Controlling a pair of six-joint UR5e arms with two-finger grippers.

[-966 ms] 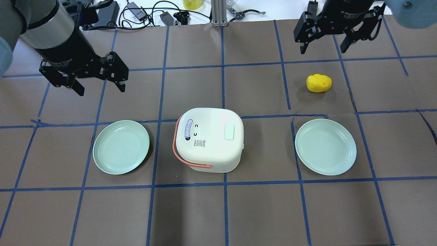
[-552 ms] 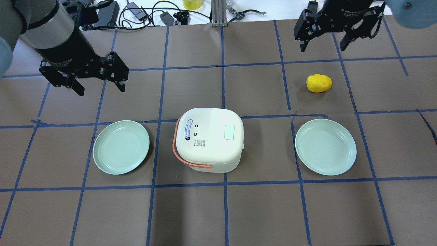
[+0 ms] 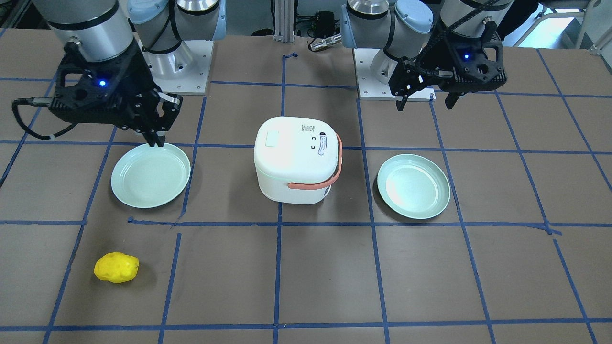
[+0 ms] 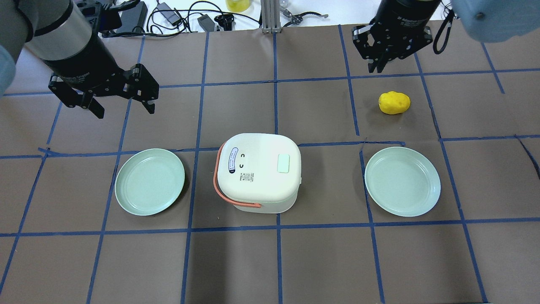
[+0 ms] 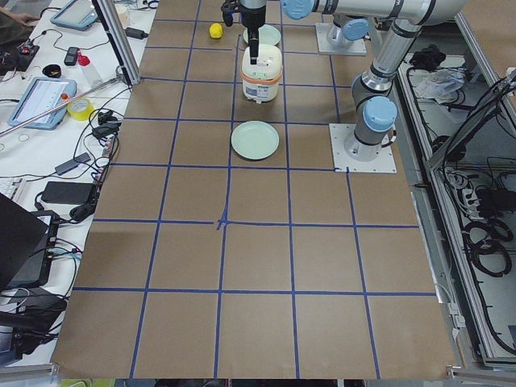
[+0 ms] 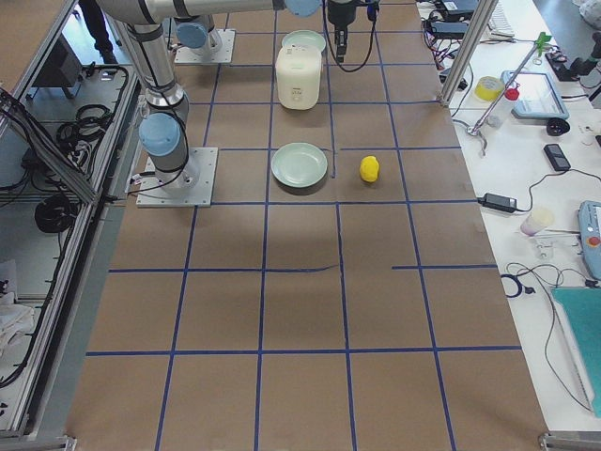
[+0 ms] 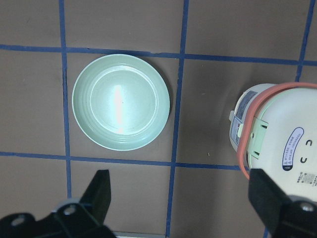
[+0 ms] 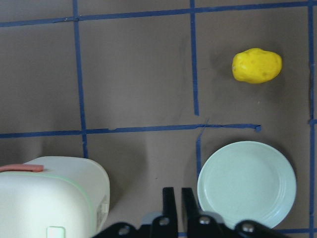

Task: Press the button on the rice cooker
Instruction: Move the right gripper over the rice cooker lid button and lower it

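Observation:
The white rice cooker (image 4: 257, 173) with an orange handle stands at the table's middle, lid closed. Its pale green button (image 4: 283, 163) is on the lid's right side and also shows in the front view (image 3: 275, 138). My left gripper (image 4: 124, 109) is open and empty, hovering behind and left of the cooker. My right gripper (image 4: 382, 63) is shut and empty, high at the back right, far from the cooker. In the right wrist view the shut fingers (image 8: 170, 198) point down with the cooker (image 8: 49, 198) at lower left.
Two pale green plates flank the cooker, one left (image 4: 149, 181) and one right (image 4: 403, 181). A yellow potato-like object (image 4: 394, 102) lies behind the right plate. Cables and tools lie beyond the table's far edge (image 4: 177, 17).
My right gripper has gone from open to shut and shifted a little to the left. The left arm and the cooker have not moved.

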